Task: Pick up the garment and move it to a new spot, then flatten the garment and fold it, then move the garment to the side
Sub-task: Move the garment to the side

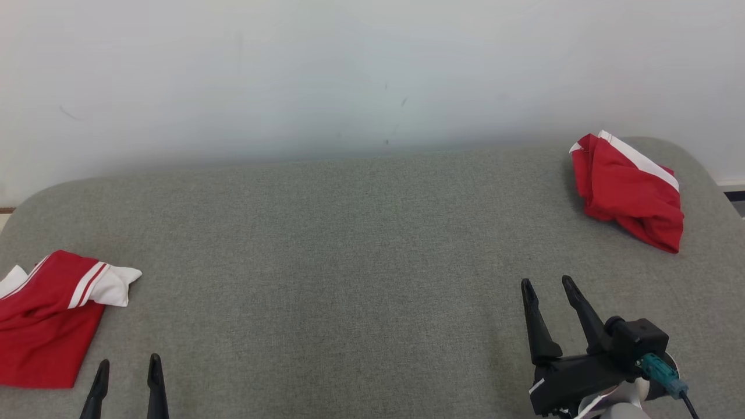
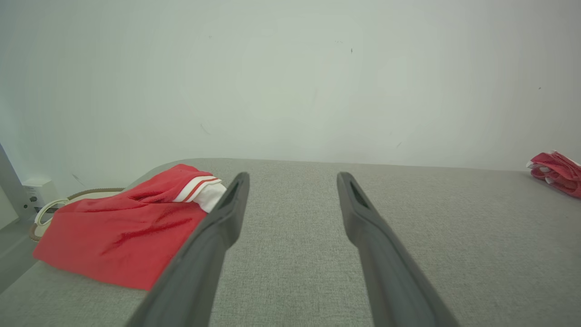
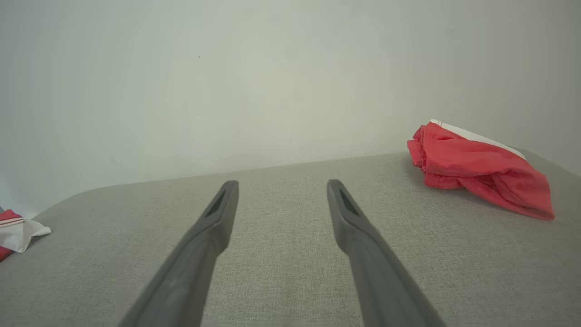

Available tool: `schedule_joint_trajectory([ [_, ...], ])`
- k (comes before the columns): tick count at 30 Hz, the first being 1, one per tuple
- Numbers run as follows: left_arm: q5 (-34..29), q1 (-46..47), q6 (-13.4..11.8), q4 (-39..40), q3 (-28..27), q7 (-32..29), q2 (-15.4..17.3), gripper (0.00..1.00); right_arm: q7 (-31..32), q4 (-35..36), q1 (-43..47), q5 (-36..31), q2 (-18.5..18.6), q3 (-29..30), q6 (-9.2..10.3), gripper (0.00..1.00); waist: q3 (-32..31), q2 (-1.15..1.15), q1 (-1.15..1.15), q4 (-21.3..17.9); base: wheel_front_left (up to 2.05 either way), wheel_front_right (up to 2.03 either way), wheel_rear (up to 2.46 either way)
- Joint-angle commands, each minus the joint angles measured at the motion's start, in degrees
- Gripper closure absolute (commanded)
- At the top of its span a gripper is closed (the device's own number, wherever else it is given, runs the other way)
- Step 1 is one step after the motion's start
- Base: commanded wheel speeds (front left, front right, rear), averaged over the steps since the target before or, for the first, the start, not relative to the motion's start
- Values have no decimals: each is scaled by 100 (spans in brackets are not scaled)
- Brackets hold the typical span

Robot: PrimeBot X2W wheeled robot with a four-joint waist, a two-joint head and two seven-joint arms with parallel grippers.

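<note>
While the left hand (image 1: 128, 364) and the right hand (image 1: 547, 283) hang over the near edge of the table (image 1: 372, 233), each spread wide and holding nothing, a crumpled red garment (image 1: 628, 189) lies bunched at the far right corner. A second red garment (image 1: 46, 326) with white trim lies flatter at the left edge, just beside the left hand.

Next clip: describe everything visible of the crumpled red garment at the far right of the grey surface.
The red garment is a crumpled heap of thin red cloth with a white band along its upper edge. It lies on the grey fabric-covered table, near the far right corner. Its folds overlap, and one flap trails toward the near right. Only the table touches it; the open right pincer stands apart, nearer the robot.
</note>
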State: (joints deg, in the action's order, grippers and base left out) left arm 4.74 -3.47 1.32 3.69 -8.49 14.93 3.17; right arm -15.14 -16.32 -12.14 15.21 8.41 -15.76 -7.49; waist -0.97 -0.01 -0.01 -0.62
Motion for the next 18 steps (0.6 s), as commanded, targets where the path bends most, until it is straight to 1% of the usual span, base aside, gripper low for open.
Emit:
schedule_joint_trajectory([
  [1,-1,-103,-31,-22,3,18,-6,0,-11,32,136,-92,-31,34,0,0,-23,1,1,-9,0,0,0],
  [5,-55,-145,-35,-57,16,18,-7,0,-11,92,392,-230,-107,125,0,0,-36,1,1,-16,0,0,0],
  [7,-200,-178,-72,-99,40,18,69,0,-11,118,484,-328,-139,156,0,0,-34,1,1,-24,0,0,0],
  [10,-252,-179,-87,-139,38,18,92,0,-11,146,564,-374,-189,175,0,0,-28,1,1,-47,0,0,0],
  [18,-264,-165,-8,-243,120,18,135,0,-11,139,575,-471,-207,188,0,0,-10,1,1,-58,0,0,0],
])
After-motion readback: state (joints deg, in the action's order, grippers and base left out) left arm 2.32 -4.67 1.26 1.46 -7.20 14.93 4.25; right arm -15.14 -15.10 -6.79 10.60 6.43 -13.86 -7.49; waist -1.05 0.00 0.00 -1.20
